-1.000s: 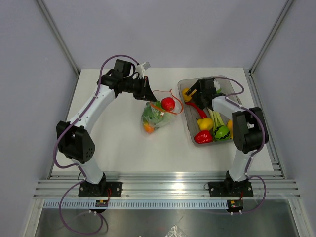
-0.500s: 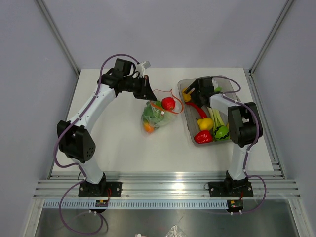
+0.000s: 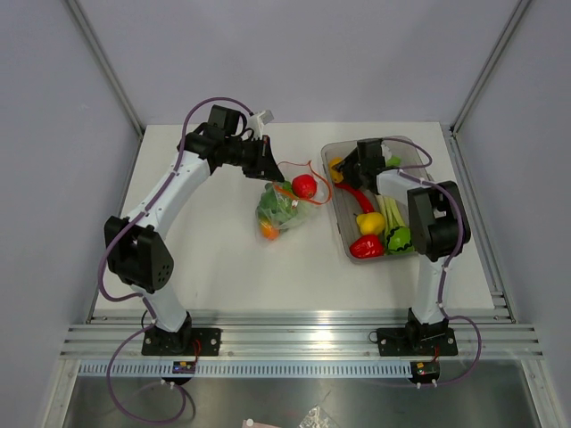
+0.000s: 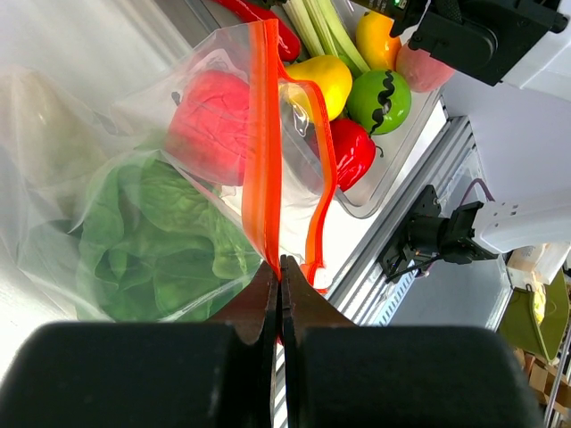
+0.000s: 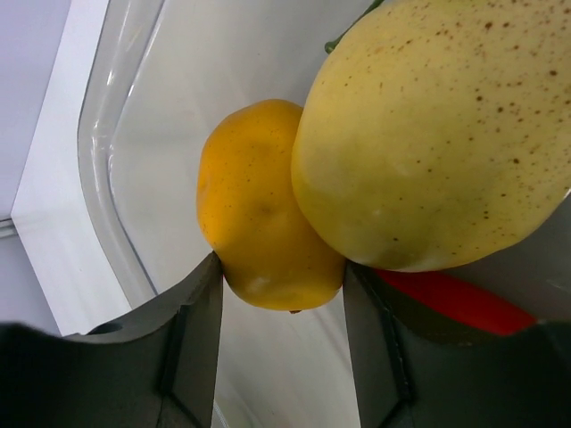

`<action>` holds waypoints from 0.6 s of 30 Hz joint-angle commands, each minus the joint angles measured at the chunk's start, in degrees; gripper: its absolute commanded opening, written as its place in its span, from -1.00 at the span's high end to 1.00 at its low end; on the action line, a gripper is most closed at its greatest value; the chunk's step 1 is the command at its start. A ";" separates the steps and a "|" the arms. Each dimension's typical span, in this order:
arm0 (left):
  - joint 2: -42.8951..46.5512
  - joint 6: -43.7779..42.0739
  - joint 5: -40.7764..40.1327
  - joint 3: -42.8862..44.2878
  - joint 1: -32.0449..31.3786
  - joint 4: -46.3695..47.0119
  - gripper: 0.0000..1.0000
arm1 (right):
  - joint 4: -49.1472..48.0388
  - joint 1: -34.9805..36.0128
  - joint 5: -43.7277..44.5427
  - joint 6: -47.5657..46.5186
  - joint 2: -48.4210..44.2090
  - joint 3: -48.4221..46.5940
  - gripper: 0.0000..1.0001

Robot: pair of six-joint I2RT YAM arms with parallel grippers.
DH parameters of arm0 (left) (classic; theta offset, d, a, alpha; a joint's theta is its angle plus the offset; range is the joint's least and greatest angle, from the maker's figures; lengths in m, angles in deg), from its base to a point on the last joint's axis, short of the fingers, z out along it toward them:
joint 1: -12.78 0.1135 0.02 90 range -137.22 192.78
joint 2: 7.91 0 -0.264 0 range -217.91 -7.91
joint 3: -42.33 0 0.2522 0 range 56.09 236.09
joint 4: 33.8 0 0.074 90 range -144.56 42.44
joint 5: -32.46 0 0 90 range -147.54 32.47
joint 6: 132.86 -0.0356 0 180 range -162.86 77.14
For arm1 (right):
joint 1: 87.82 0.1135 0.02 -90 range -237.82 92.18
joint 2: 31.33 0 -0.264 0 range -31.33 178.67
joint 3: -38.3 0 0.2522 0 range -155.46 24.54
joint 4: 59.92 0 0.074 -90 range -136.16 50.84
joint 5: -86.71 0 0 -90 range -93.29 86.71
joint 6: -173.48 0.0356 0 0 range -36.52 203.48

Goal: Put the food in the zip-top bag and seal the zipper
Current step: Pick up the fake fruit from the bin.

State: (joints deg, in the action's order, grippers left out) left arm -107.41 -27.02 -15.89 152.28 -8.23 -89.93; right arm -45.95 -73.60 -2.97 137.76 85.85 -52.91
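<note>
Two claws, two grips

Left gripper (image 4: 278,267) is pinched tight on the zipper (image 4: 260,134), a thin red-orange strip running toward 12 o'clock. The crinkled clear zip-top bag (image 4: 107,116) spreads at 10 o'clock, holding a red fruit (image 4: 210,125) and leafy greens (image 4: 169,232). Right gripper (image 5: 281,272), half closed inside the translucent tub (image 5: 111,178), presses both sides of a glossy orange fruit (image 5: 259,205). A speckled pale pear (image 5: 437,134) touches it at 2 o'clock.

White table (image 3: 214,259): bag (image 3: 284,207), seemingly resting; tub (image 3: 343,225).
</note>
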 commanded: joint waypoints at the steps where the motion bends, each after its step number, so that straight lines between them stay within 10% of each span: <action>1: 1.94 -1.07 0.81 1.55 -0.25 1.68 1.00 | -3.72 -0.24 0.39 0.47 -6.25 1.59 0.33; 18: 2.47 0.16 0.63 2.17 -0.25 2.64 1.00 | -0.47 -0.24 1.26 -4.88 -30.87 21.55 0.47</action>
State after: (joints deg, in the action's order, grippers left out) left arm -107.41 -27.39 -15.97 152.28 -8.23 -89.93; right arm -46.56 -73.63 -2.75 135.27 58.68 -33.91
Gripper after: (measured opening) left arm 0.005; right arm 0.564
